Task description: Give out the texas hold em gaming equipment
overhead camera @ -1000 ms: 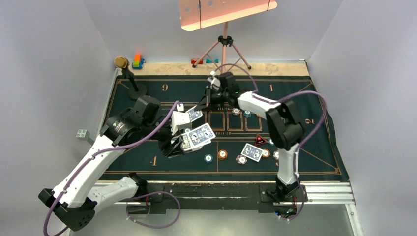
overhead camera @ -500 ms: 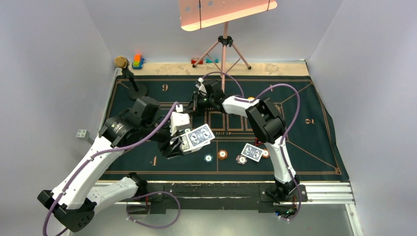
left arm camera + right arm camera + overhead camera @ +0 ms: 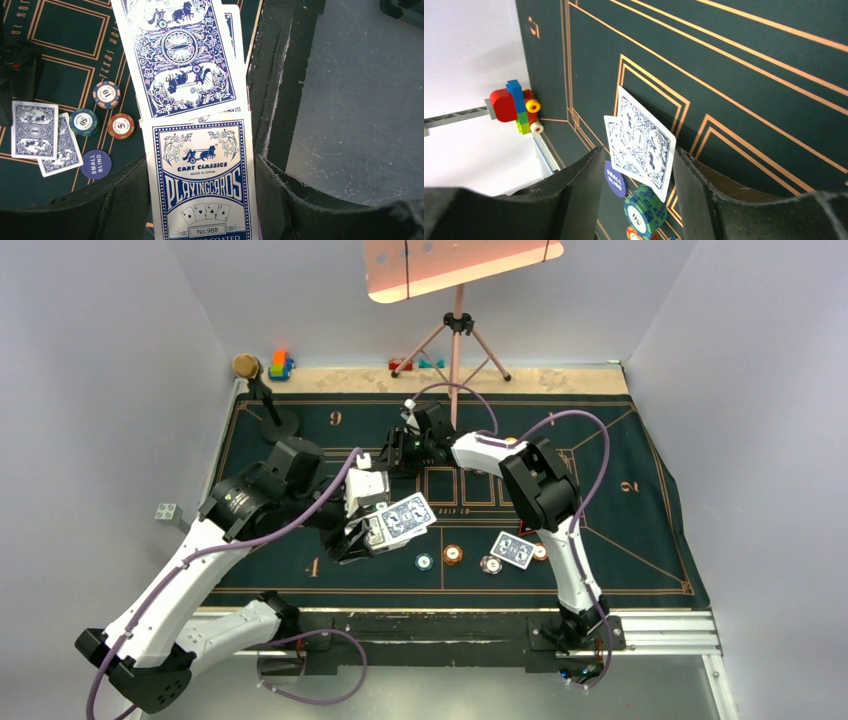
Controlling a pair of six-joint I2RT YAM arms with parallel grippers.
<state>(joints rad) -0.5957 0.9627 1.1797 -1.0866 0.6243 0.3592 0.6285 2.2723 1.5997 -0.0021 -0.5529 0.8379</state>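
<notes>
two cards (image 3: pixel 644 142) show between right hand's (image 3: pixel 638 155) fingers (image 3: pixel 574 200), grip unclear; left hand (image 3: pixel 202 165) clamps card pack (image 3: pixel 200 200) over open mat (image 3: pixel 280 430).

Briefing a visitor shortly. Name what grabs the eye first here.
The left gripper clamps a blue Cart Classics card pack, loose cards fanned beyond it, over the green mat's left half. Right of centre, one face-down card lies among poker chips.

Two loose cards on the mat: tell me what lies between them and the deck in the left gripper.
Chips do. On the mat between the two cards and the deck held by the left gripper lie a teal chip, an orange chip, a chip marked 10 and a Small Blind disc, all flat.
</notes>
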